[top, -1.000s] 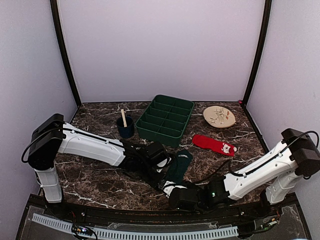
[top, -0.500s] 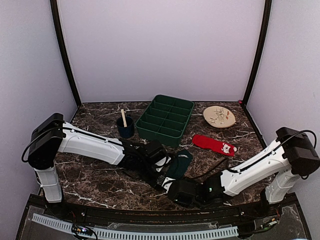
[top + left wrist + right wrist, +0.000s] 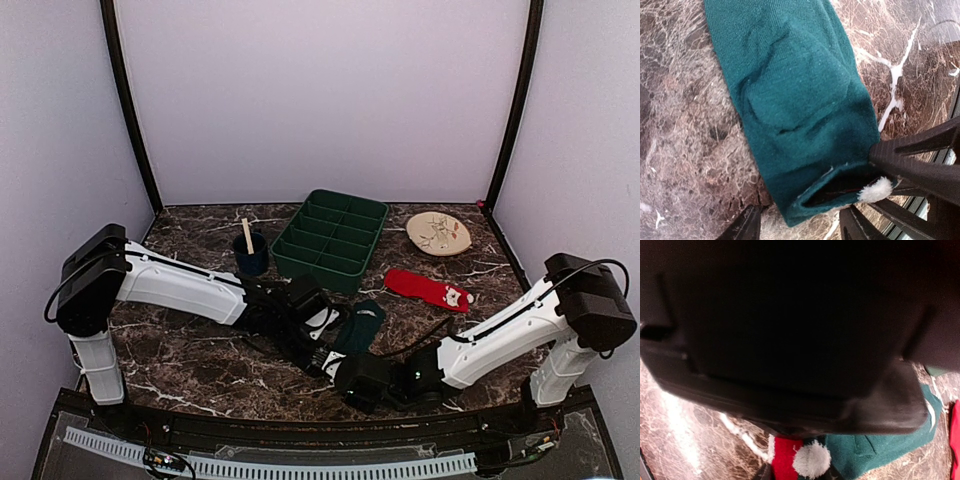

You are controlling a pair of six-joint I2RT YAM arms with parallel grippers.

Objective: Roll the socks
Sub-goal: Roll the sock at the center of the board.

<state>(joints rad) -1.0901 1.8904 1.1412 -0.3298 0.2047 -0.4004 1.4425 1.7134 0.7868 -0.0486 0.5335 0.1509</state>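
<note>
The dark teal-green sock (image 3: 361,324) lies flat on the marble, its cuff end towards me. In the left wrist view the sock (image 3: 795,95) has its cuff mouth lifted open, with a white pom-pom (image 3: 875,190) at the lip. My left gripper (image 3: 800,225) is open, and its fingers straddle the cuff end. My right gripper (image 3: 345,372) comes in from the right and is closing on the cuff lip. Its wrist view shows a red patch (image 3: 787,460) and the pom-pom (image 3: 811,460) between the fingertips, the rest blocked by a black body. The red sock (image 3: 428,289) lies apart to the right.
A green compartment tray (image 3: 330,240) stands at the back middle. A dark cup (image 3: 251,255) holding a wooden stick stands to its left. A beige plate (image 3: 438,232) lies at the back right. Both arms crowd the near middle of the table.
My right gripper has partly closed at the teal sock's cuff. My left gripper has stayed still over the same end.
</note>
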